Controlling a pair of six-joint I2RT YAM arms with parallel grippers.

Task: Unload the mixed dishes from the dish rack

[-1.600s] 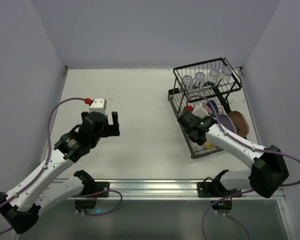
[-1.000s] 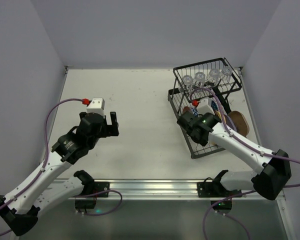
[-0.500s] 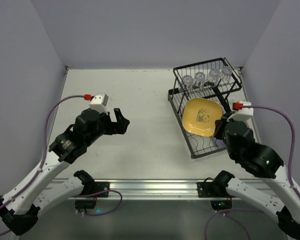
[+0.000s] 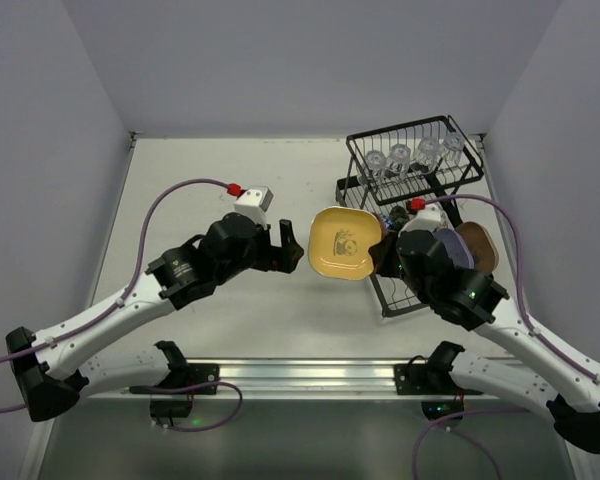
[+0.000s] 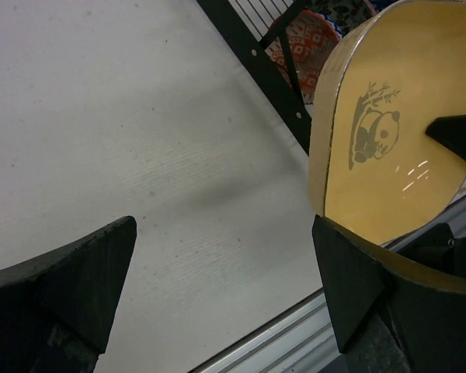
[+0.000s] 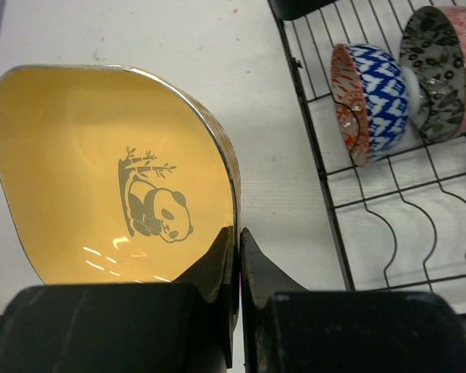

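From above, you see the right pincer point(image 4: 385, 256) clamped shut on the edge of the yellow plate point(image 4: 344, 244). The plate is held tilted in the air over the desk point(image 4: 220, 180), just left of the dish rack point(image 4: 388, 306), with its face turned up toward the camera. The left pincer point(image 4: 286, 247) stands wide open just beside the plate's left rim and grips nothing. Four glass cups point(image 4: 412, 155) sit in a row in the rack's upper basket. A lavender plate point(image 4: 448, 246) and a brown plate point(image 4: 477, 246) stand in the lower tray beside the right arm. In your left wrist view, the spread fingers point(image 5: 85, 264) frame bare desk, and the plate's rim lies close to the right one; you cannot tell whether they touch. A panda is printed on the plate's face. In your right wrist view, the two closed fingers pinch the plate's rim, and a blue zigzag bowl point(image 6: 373, 97) and a pink flowered bowl point(image 6: 443, 70) lie on their sides, touching, in the lower tray.
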